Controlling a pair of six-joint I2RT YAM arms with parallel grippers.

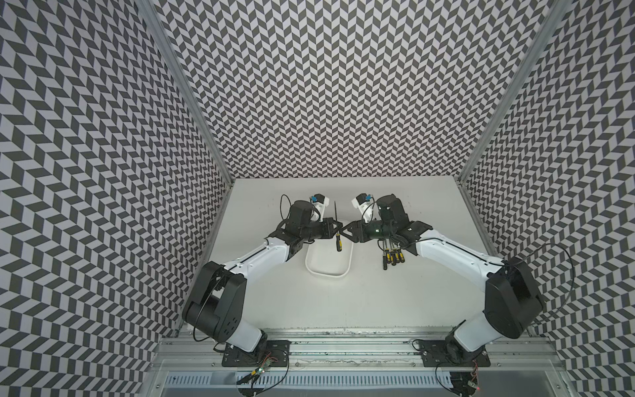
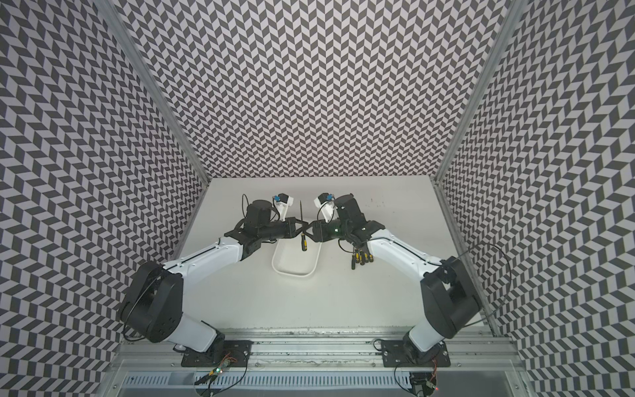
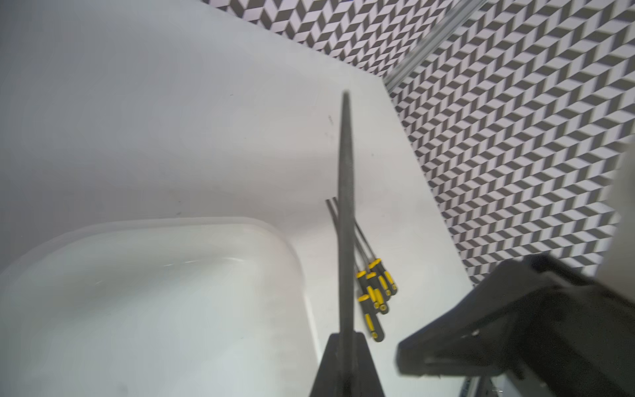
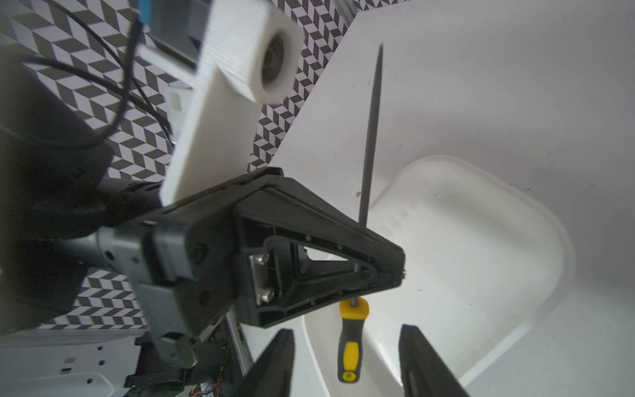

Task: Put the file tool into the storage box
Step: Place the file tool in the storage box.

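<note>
White worktop [image 1: 343, 302]. Storage box [image 1: 326, 274] at its middle, between the two arms. Left hand [image 1: 339, 229] clamped on the file tool [image 1: 336, 211] at the metal shank beside the handle — tool held in air over the box's far end. Right hand [image 4: 347, 357] fingers apart, flanking the handle — not touching. Spare files [image 1: 391, 256] lie near the box's right side.

file tool [image 1: 338, 242]: grey blade, black-yellow handle, aloft | storage box [image 1: 326, 274]: white, beneath it
</note>
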